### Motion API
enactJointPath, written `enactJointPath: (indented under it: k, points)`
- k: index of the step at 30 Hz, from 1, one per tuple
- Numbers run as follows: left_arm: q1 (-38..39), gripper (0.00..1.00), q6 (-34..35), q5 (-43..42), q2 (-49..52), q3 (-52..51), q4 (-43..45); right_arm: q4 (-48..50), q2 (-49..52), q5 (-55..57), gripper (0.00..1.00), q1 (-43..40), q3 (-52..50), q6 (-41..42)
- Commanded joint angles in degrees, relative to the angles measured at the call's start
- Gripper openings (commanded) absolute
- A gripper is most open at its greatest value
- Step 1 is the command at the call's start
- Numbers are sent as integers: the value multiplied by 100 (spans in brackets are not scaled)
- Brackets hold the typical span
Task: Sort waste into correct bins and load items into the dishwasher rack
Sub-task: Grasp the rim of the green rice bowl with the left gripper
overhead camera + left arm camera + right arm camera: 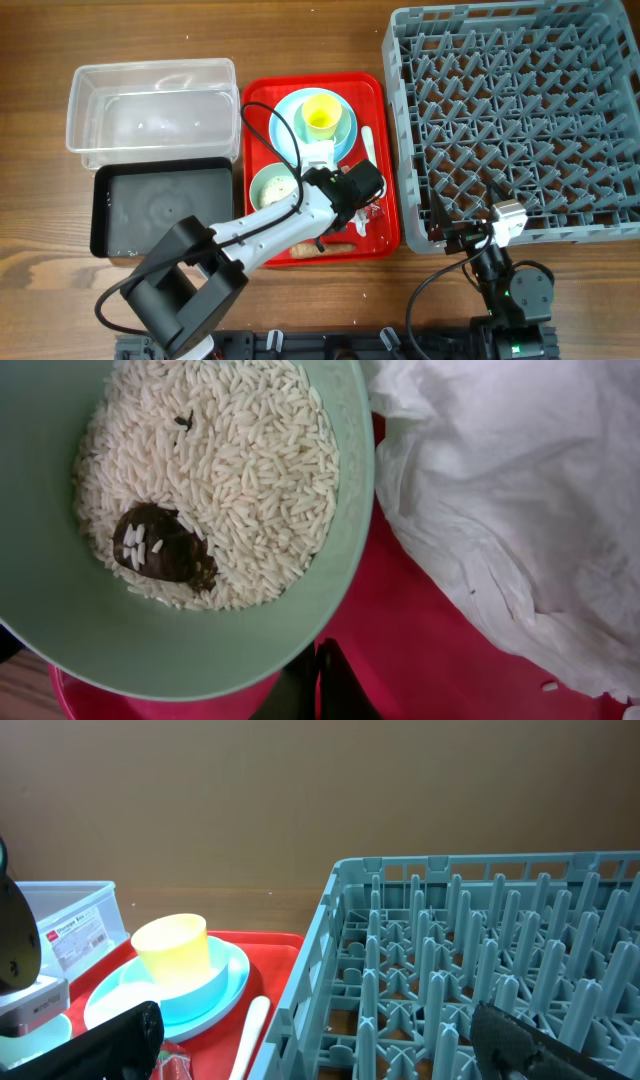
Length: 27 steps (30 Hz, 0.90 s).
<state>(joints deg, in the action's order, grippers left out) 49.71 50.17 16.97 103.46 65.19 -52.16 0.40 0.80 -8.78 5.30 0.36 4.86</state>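
The pale green bowl (190, 630) holds white rice grains (230, 470) and a dark food bit (160, 545); it stands on the red tray (385, 120) at the front left (272, 185). A crumpled white tissue (510, 500) lies just right of it. My left gripper (318, 680) is shut and empty, low over the tray between bowl and tissue (352, 190). The yellow cup (320, 115) stands in a bowl on the light blue plate (345, 135). The white spoon (367, 145), red wrapper (375, 212) and brown stick (335, 248) lie on the tray. My right gripper (330, 1050) is open and empty by the grey rack (520, 120). No light blue cup shows.
The clear tub (150, 100) and the black tray (165, 210) stand left of the red tray. The rack's near left corner (345, 880) is close in front of the right gripper. Cables run over the tray and by the right arm.
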Motion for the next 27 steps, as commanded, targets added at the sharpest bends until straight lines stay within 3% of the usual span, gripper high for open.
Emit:
enactJointPath:
  k: [1,7,11,15,18,27]
  points:
    - [-50,4,-31,-382,-22,52,0,24,-15,-26,100,-7,-4,-22]
    - [-50,5,-63,-798,-382,396,-214,24,-15,-26,100,-7,-4,-22]
    - [-188,17,-72,-791,-955,507,-280,24,-15,-26,100,-7,-4,-24]
    - [-396,38,-72,-498,-1121,507,-299,24,-15,-26,100,-7,-4,-24]
    - [-494,44,-68,-208,-1069,439,-234,24,-15,-26,100,-7,-7,-26]
    - [-527,38,-68,57,-525,363,116,24,-15,-26,100,-7,-4,-24]
